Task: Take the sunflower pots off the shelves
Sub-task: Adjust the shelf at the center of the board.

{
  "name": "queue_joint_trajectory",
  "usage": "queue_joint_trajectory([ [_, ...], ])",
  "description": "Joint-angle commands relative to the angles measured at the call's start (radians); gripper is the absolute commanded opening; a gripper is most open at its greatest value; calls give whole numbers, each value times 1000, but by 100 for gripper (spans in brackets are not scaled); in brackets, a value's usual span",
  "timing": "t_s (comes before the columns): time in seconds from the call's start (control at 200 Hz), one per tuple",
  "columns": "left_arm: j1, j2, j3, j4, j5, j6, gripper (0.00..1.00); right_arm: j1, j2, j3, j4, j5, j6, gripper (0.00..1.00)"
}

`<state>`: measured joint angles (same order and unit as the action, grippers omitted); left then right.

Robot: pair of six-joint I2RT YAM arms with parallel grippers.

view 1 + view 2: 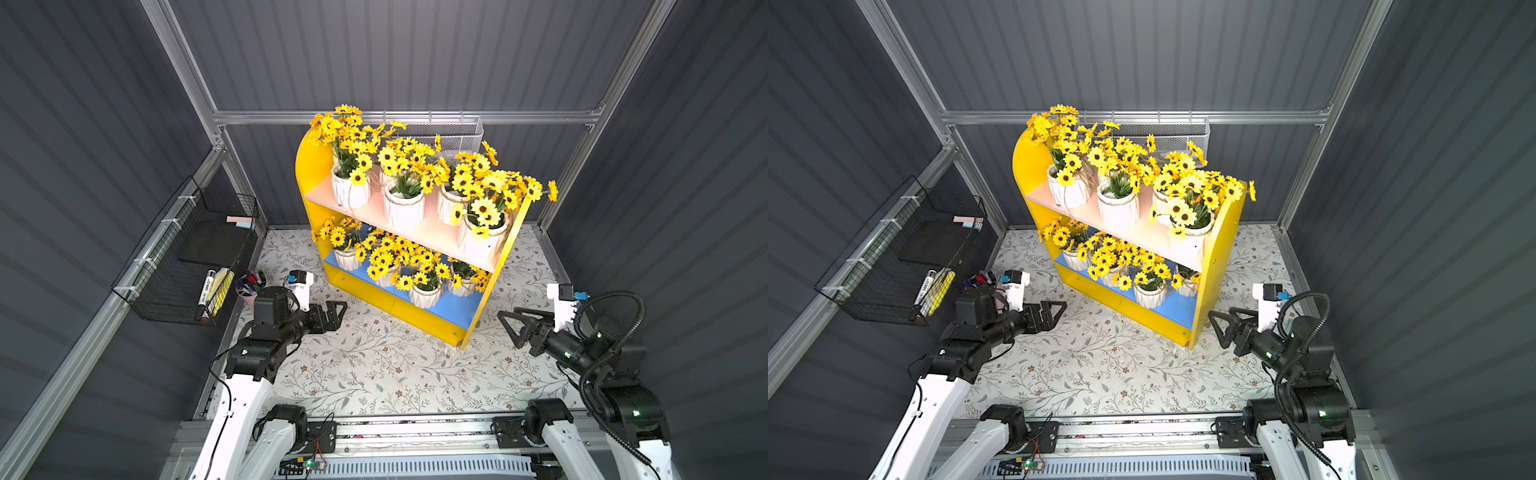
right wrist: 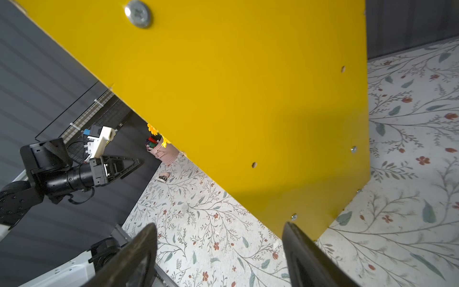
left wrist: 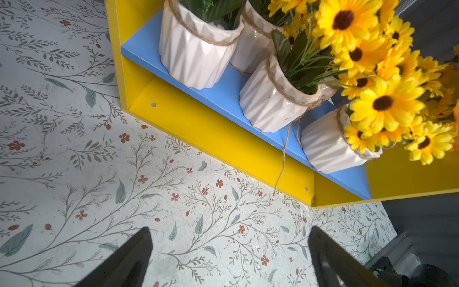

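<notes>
On the left, my left hand hangs above the floral worktop. Its fingers are spread apart and hold nothing, and its wrist view shows only bare worktop between them.

Just beyond it, toward the far right, stand the shelves. They sit at an angle, so their long axis runs from far left to near right and the open front faces near-left, toward this hand. The sunflower pots are all on the boards, with none on the worktop. One row stands on the pink upper board and another on the blue lower board. The lower board's left-end pot is nearest my left hand, on its far side, with nothing between them.

On the right, my right hand is also spread wide and empty, just beside the shelves' near-right corner. Its wrist view is filled by the outer face of the yellow side panel, which stands between that hand and the pots.

I judge that the left arm has the clear line in. The right arm would first have to rise or swing round to the front.
</notes>
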<state>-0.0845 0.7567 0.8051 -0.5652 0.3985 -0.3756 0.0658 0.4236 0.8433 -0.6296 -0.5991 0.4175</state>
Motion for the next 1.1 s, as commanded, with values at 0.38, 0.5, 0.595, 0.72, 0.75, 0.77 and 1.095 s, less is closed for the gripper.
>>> queue_joint_trajectory([
  [0.38, -6, 7, -30, 48, 34, -24, 99, 212, 150, -60, 68, 272, -10, 85],
  [0.5, -6, 7, -41, 62, 34, -24, 99, 218, 157, -96, 131, 326, 0, 84],
  [0.595, -6, 13, -46, 72, 34, -25, 99, 228, 176, -104, 145, 312, 10, 83],
  [0.72, -6, 22, -52, 89, 34, -26, 99, 247, 183, -129, 167, 324, 24, 82],
  [0.75, -6, 24, -54, 93, 34, -28, 99, 254, 188, -133, 169, 335, 32, 82],
  [0.77, -6, 25, -55, 95, 34, -28, 99, 257, 193, -136, 171, 342, 34, 82],
  [1.095, -6, 32, -56, 117, 34, -31, 99, 269, 174, -199, 238, 568, 97, 77],
])
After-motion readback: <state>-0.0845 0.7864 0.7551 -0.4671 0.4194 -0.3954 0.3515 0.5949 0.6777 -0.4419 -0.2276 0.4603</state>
